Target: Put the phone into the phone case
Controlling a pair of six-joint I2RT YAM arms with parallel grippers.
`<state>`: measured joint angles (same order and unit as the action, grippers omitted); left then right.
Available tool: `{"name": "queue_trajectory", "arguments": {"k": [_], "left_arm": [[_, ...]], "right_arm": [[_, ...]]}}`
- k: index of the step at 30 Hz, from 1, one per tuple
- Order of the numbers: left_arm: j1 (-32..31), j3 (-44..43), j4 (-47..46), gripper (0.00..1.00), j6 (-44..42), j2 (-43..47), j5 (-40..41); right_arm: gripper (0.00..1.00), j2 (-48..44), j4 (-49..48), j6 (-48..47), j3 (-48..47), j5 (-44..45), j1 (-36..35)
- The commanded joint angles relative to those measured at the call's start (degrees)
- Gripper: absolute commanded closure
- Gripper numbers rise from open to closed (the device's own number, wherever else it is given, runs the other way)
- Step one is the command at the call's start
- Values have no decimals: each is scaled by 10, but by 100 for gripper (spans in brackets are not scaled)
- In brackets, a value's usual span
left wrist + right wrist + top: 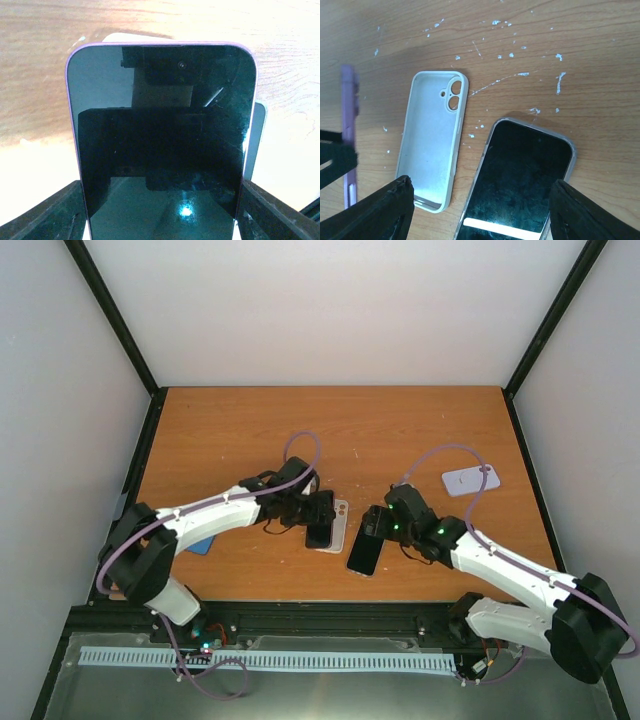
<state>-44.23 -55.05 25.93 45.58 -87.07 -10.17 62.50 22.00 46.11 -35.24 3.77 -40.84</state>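
Well left of the phone case [432,145], a flat blue thing [200,545] lies on the tabletop [250,430], partly under the left arm. The left gripper [161,210] has its jaws clenched on the long edges of the purple phone [160,125], held over the case's left side and not seated in it. The case lies hollow side up. Just right of it lies a dark phone [520,175]; the right gripper [481,184] hovers above it, jaws spread wide and grasping nothing. Well right of the case, farther back, lies a white flat item [470,480].
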Motion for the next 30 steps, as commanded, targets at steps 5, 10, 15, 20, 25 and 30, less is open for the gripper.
{"name": "queue_trajectory", "arguments": {"k": [5, 10, 15, 20, 25, 30], "left_arm": [[7, -80, -54, 36, -70, -92, -64], [7, -84, -67, 36, -76, -127, -81], [10, -90, -57, 36, -77, -148, -77], [13, -96, -43, 31, -79, -166, -66], [13, -101, -42, 33, -80, -172, -59], [20, -115, -31, 34, -78, -182, -46]], "right_arm": [[28, -40, -4, 4, 25, 11, 5], [28, -44, 4, 3, 22, 12, 5], [28, -50, 8, 4, 20, 16, 5], [28, -51, 11, 7, 16, 18, 5], [28, -48, 10, 8, 15, 17, 5], [28, -43, 8, 7, 12, 17, 6]]}}
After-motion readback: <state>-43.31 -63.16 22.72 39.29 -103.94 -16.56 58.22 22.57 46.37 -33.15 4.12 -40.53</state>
